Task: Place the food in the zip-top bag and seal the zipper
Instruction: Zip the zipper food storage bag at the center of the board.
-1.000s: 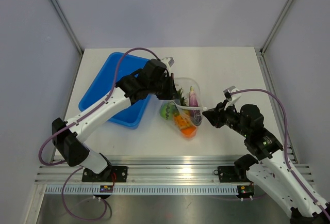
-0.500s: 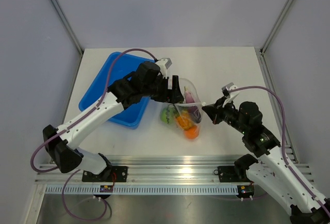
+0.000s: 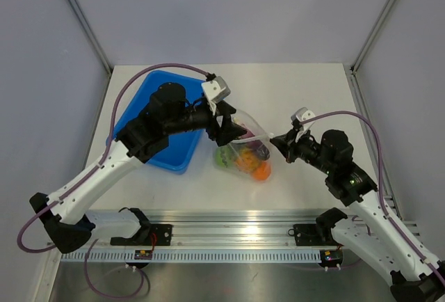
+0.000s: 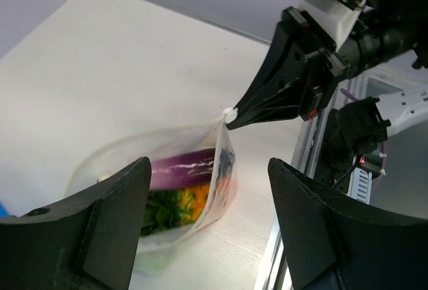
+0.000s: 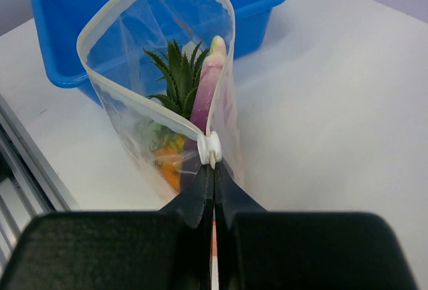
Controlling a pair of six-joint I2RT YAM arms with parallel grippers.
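My right gripper (image 5: 213, 178) is pinched tight on the white tab at the near end of the zipper (image 5: 211, 148). The bag (image 3: 245, 145) stands on the table (image 3: 306, 93) between the 2 arms, just beside the blue tray (image 5: 60, 9). Its mouth gapes wide (the strip is not pressed together). Inside I see the pineapple (image 5: 175, 69), the eggplant (image 5: 208, 83), an orange ball (image 3: 261, 170) and a green ball (image 3: 224, 156). The left gripper (image 4: 208, 170) sits at the bag's tray side, fingers spread wide, gripping nothing.
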